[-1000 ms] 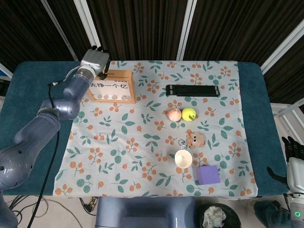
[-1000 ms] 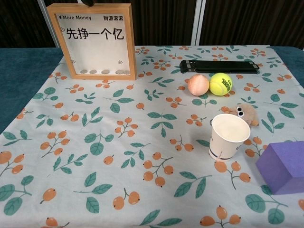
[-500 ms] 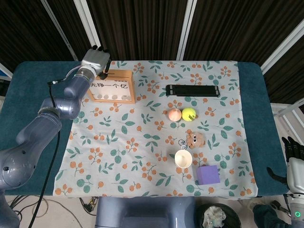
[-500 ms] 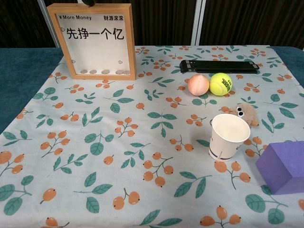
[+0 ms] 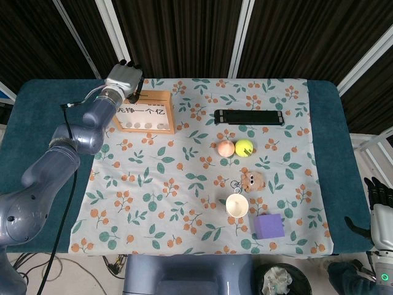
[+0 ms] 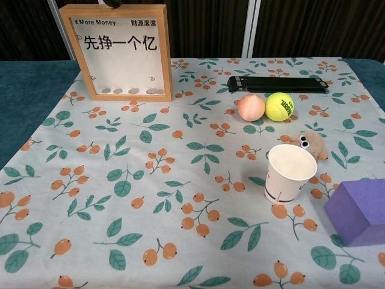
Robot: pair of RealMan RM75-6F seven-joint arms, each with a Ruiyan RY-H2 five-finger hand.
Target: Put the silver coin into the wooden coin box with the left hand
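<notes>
The wooden coin box (image 5: 145, 112) stands upright at the back left of the floral cloth, with several silver coins (image 6: 133, 91) lying along its bottom behind the clear front. My left hand (image 5: 124, 76) hovers over the box's top left edge, its dark fingertips (image 5: 133, 94) pointing down at the rim. In the chest view only a dark tip (image 6: 112, 3) of it shows above the frame (image 6: 120, 54). I see no coin between the fingers; they hide that spot. My right hand (image 5: 381, 212) hangs off the table's right side, holding nothing.
A black bar (image 5: 249, 116) lies at the back. Mid-table sit a peach (image 6: 251, 107), a tennis ball (image 6: 280, 106), a plush toy (image 6: 311, 143), a paper cup (image 6: 290, 173) and a purple block (image 6: 361, 211).
</notes>
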